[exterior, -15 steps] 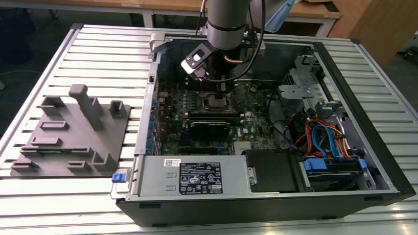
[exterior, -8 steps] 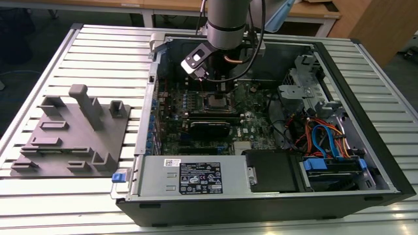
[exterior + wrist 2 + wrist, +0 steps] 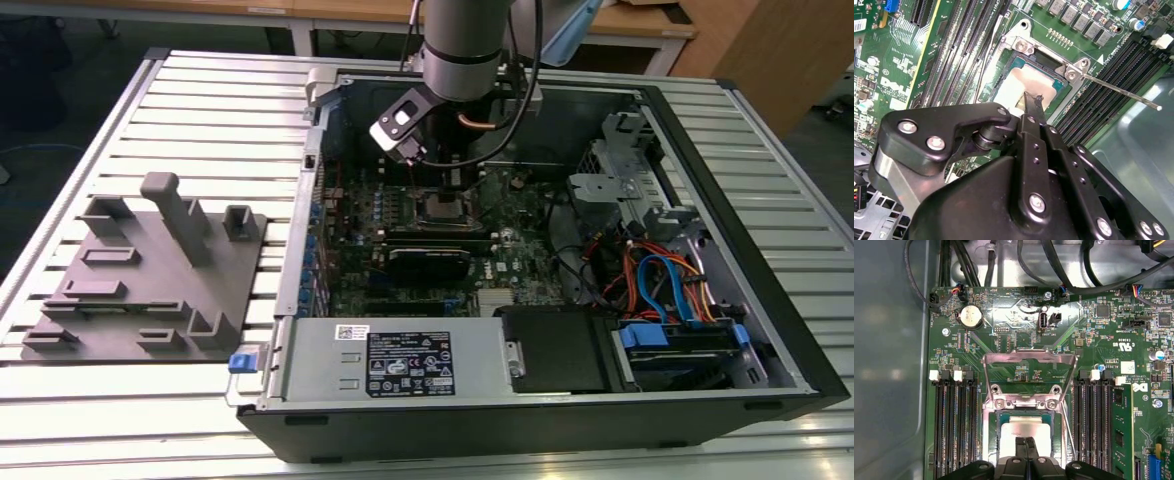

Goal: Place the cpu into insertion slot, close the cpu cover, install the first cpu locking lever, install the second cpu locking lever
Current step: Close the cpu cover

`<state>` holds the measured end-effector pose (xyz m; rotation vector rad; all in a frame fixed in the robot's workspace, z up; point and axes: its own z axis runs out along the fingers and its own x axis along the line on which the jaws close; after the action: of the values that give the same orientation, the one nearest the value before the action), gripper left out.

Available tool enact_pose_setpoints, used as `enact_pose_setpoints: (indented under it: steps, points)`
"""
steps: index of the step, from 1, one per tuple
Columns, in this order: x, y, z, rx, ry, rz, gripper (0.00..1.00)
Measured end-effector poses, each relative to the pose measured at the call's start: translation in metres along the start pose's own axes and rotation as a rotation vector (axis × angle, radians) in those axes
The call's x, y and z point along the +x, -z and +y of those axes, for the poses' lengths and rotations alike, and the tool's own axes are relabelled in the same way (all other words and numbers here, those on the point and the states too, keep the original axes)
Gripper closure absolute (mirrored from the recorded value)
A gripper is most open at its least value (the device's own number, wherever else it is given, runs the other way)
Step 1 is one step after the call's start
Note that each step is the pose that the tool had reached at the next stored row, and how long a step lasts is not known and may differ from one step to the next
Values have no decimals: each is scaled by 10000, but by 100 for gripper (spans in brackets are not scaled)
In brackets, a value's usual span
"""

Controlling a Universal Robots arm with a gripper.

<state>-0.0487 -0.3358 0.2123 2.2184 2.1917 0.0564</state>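
The cpu [image 3: 1024, 429], a small square chip with a dull silver top, lies in the insertion slot [image 3: 990, 432] on the green board. It also shows in the second wrist view as the cpu [image 3: 1015, 80] inside the slot [image 3: 1046, 60]. The cpu cover [image 3: 1029, 358], a thin silver frame, stands swung open behind the slot. A thin locking lever [image 3: 1124, 92] sticks out unlatched beside the slot. My gripper [image 3: 1026, 441] is shut, fingers together, tips at the middle of the cpu's top with nothing between them. In the exterior view the gripper [image 3: 451, 188] reaches down into the case.
Long black memory slots [image 3: 956, 425] flank the socket, with one stick [image 3: 1121, 432] fitted. The open computer case [image 3: 747, 180] holds a power supply [image 3: 387, 365], a black block [image 3: 427, 262] and blue cables [image 3: 667, 285]. A grey fixture [image 3: 147, 270] lies at the exterior view's left.
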Motion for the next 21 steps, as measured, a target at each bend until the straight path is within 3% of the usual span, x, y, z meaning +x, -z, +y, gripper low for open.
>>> enact_pose_setpoints:
  steps: [13,21]
  points:
    - [0,-7,37,85,-4,-1,90]
    - [2,126,43,85,-3,-14,90]
